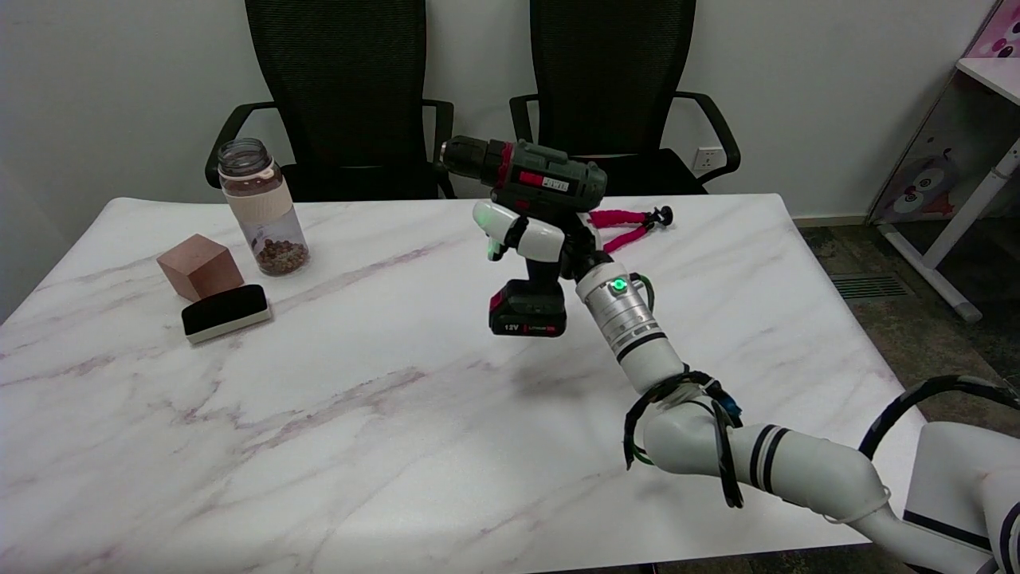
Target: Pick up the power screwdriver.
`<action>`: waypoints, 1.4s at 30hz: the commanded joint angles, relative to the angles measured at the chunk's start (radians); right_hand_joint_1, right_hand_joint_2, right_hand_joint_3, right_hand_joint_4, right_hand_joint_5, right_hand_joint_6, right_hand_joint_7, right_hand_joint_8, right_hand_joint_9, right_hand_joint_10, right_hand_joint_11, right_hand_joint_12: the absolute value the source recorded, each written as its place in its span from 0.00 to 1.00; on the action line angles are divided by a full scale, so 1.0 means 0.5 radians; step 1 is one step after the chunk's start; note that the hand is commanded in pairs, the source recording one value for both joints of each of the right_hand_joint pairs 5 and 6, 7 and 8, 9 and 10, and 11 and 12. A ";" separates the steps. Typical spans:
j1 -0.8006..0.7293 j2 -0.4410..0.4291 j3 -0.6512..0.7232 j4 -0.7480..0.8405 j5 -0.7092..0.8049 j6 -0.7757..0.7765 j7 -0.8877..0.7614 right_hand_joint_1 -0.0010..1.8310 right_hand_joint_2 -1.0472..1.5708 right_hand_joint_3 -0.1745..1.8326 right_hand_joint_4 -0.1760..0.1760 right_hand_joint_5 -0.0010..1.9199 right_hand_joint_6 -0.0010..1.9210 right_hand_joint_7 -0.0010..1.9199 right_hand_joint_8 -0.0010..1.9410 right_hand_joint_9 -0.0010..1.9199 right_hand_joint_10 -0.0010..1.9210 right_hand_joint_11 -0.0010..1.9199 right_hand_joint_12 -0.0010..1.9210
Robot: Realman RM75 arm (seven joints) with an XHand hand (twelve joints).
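The power screwdriver (530,187) is seen lifted clear of the counter (358,430), above its middle and somewhat toward the far edge, with a faint shadow cast on the marble surface below it. It is held upright: a dark green body with red trim and a red-and-white label on its side, a black chuck pointed toward the left edge, a dark handle running down, and a black battery block with a red band and a "12V" mark at the bottom. The handle is gripped by the right hand (530,237), whose white fingers (498,225) are wrapped around it just below the body. Much of the handle is covered by the fingers, and the trigger cannot be made out. The palm side of the hand is hidden behind the tool. A pink-and-black flexible tripod (629,222) near the far edge is partly hidden behind the hand and wrist. Toward the far left corner, a clear bottle (261,209) with brown contents at its base, a copper-coloured cube (199,265) and a black eraser block (225,312) are set close together. The small text on the label and battery is too fine to be read fully.
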 commanded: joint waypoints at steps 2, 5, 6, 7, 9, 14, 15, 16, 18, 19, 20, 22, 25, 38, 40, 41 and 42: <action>0.022 -0.010 0.005 0.008 0.018 -0.011 -0.003 0.51 0.84 0.49 1.00 0.76 0.76 0.76 0.75 0.75 0.75 0.67 0.67; 0.022 -0.010 0.008 0.008 0.018 -0.011 -0.003 0.52 0.84 0.47 1.00 0.76 0.76 0.76 0.76 0.78 0.78 0.69 0.69; 0.022 -0.010 0.008 0.008 0.018 -0.011 -0.003 0.52 0.84 0.47 1.00 0.76 0.76 0.76 0.76 0.79 0.79 0.70 0.70; 0.022 -0.010 0.003 0.008 0.031 -0.011 -0.003 0.52 0.84 0.47 1.00 0.76 0.76 0.76 0.76 0.80 0.80 0.71 0.71; 0.022 -0.012 -0.003 0.008 0.062 -0.011 -0.003 0.52 0.84 0.47 1.00 0.77 0.77 0.77 0.76 0.82 0.82 0.74 0.74; 0.022 -0.017 -0.004 0.008 0.076 -0.014 -0.003 0.50 0.83 0.48 1.00 0.78 0.78 0.78 0.77 0.88 0.87 0.82 0.82; 0.022 -0.017 -0.004 0.008 0.076 -0.014 -0.003 0.50 0.83 0.48 1.00 0.78 0.78 0.78 0.77 0.88 0.88 0.82 0.82; 0.022 -0.017 -0.004 0.008 0.076 -0.014 -0.003 0.50 0.83 0.48 0.98 0.78 0.78 0.78 0.77 0.89 0.89 0.83 0.83; 0.024 -0.017 -0.004 0.008 0.076 -0.016 -0.003 0.49 0.83 0.48 0.89 0.77 0.77 0.77 0.76 0.91 0.90 0.83 0.83; 0.025 -0.017 -0.004 0.008 0.076 -0.017 -0.003 0.49 0.82 0.48 0.86 0.77 0.77 0.77 0.76 0.91 0.91 0.84 0.84; 0.027 -0.017 -0.004 0.008 0.076 -0.023 -0.003 0.50 0.82 0.48 0.86 0.77 0.77 0.77 0.76 0.92 0.92 0.84 0.84; 0.028 -0.017 -0.004 0.008 0.076 -0.039 -0.003 0.50 0.82 0.48 0.83 0.77 0.77 0.77 0.76 0.93 0.93 0.84 0.84; 0.036 -0.017 -0.004 0.008 0.076 -0.044 -0.003 0.51 0.81 0.48 0.75 0.76 0.76 0.76 0.76 0.94 0.94 0.85 0.85; 0.048 -0.017 -0.004 0.000 0.076 -0.067 -0.003 0.50 0.81 0.48 0.51 0.76 0.76 0.76 0.75 0.96 0.96 0.87 0.87; 0.047 -0.017 -0.007 -0.001 0.076 -0.067 -0.003 0.50 0.81 0.48 0.51 0.76 0.76 0.76 0.75 0.96 0.96 0.87 0.87; 0.047 -0.017 -0.007 -0.002 0.076 -0.067 -0.003 0.50 0.81 0.48 0.51 0.76 0.76 0.76 0.75 0.96 0.96 0.87 0.87; 0.047 -0.017 -0.007 -0.004 0.076 -0.067 -0.003 0.50 0.81 0.48 0.51 0.76 0.76 0.76 0.75 0.96 0.96 0.87 0.87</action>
